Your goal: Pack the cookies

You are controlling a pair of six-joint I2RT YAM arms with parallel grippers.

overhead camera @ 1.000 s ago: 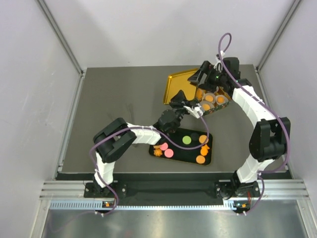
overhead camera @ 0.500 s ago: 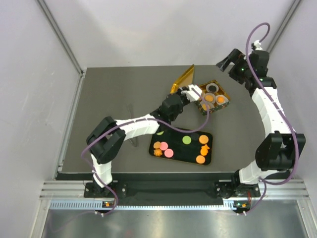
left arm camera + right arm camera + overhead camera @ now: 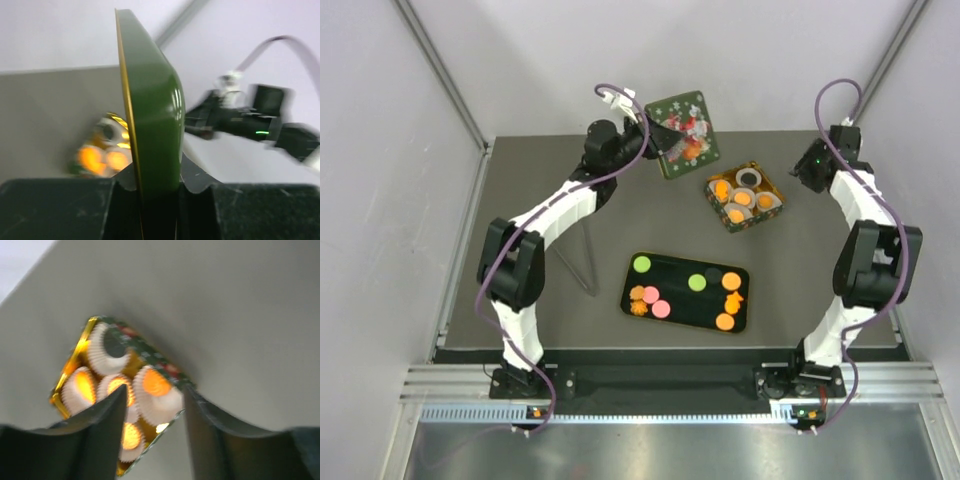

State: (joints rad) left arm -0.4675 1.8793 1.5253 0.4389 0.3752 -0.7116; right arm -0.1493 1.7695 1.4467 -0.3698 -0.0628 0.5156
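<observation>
Top view, left to right. My left arm reaches to the upper centre of the frame, where the left gripper pinches a green lid by one edge. The lid is held off the table, and its patterned face is tipped toward the camera. In the left wrist view I see the lid edge-on and upright, its rim running from the bottom of the frame to the top, with a finger pressed against each side.

Lower centre: a black tray lies with its long axis running left to right, slightly tilted. The loose cookies lie flat and face up on it. A green, two pink and two orange ones are clustered at its left end. One green cookie sits mid-tray and three orange ones sit at the right end. The discs are round, so I can give them no heading of their own.

Right of centre: the gold tin sits turned so that one corner points toward the lower edge of the frame. It holds paper cups. Four carry an orange cookie and the uppermost a dark one.

Upper right: the right gripper hangs to the right of the tin. Its fingers are spread with nothing between them, and they touch neither the tin nor the cups.
</observation>
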